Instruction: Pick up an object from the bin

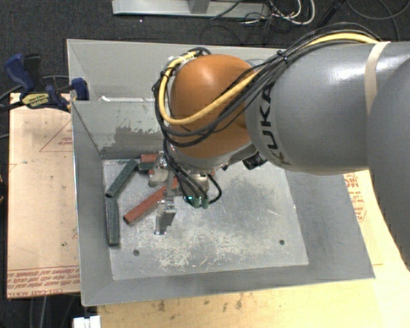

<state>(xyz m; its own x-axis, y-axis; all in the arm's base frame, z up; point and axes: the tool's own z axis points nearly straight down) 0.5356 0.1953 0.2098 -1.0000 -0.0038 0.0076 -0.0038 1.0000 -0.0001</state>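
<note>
The grey arm (328, 108) comes in from the right of the frame. Its rounded orange cover (208, 104) hangs over the middle of the bin (89, 183). Below the cover, the jaws point down at the bin floor, a little left of centre. Whether they are open or closed cannot be told.

A red-brown bar (143, 208) lies flat and slanted on the floor. Its upper right end is right at the jaws, but it is not clear that the bar sits between them. Its lower left end points toward the lower left of the frame.

To the left, a grey-green bar (121, 178) lies slanted near the left wall. A darker grey bar (113, 223) lies below it, running up and down the frame. A small reddish block (149, 158) sits near the back wall, just above the jaws. The right half of the floor is scuffed.
</note>
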